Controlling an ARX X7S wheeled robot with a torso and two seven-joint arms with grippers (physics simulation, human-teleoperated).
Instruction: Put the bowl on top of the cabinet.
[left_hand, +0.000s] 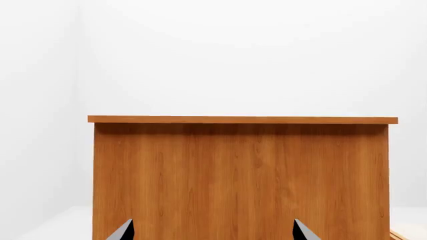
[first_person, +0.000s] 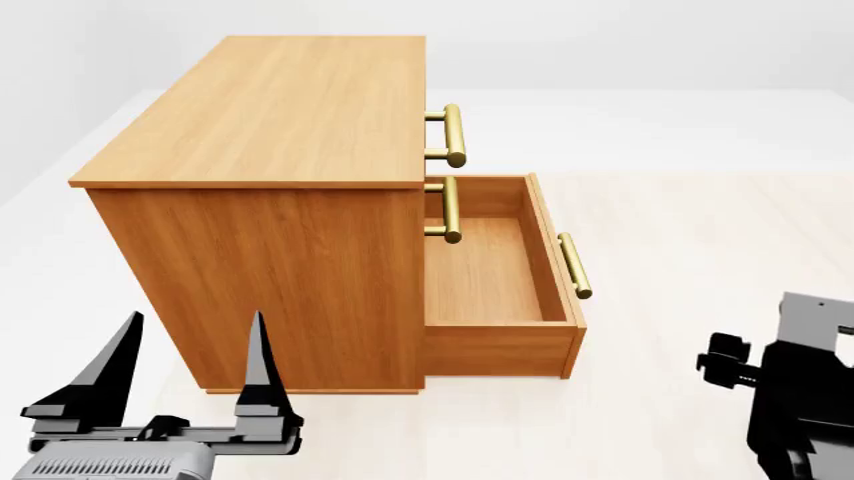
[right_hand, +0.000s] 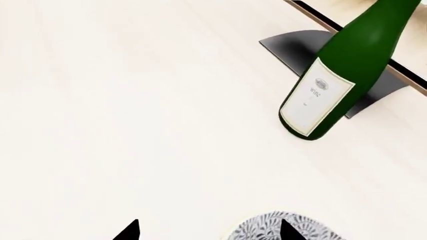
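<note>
Pale, cream-coloured flooring (first_person: 694, 210) with a faint wood grain runs under everything, meeting plain white walls (left_hand: 233, 55) with no fixtures visible.

Cabinet (first_person: 267, 120): orange-brown wood, standing on the floor with its side panel facing the robot in the head view. Flat top bare. Drawer fronts face the view's right. Lowest drawer (first_person: 487, 270) pulled well out, interior bare wood. Upper two drawers closed. Brass bar handles (first_person: 454, 135) on each front. The left wrist view shows the same side panel squarely, with the top edge as a thin overhanging lip.

Left gripper (first_person: 187, 350): low at the head view's left, short of the cabinet's side panel, black fingers pointing up and spread apart, nothing between them. Its two tips also show apart in the left wrist view.

Right gripper (right_hand: 208, 231): in the right wrist view two dark fingertips show, set apart, directed at the floor. Bowl (right_hand: 287, 227): white with dense dark leaf pattern, only its rim showing at the frame edge, on the floor beside one fingertip; contact cannot be determined. In the head view only the right arm's black body (first_person: 801, 390) shows; the bowl is not in view there.

Green wine bottle (right_hand: 347, 65): white label, standing upright in front of a black-framed rack (right_hand: 300, 47), apart from the bowl.
</note>
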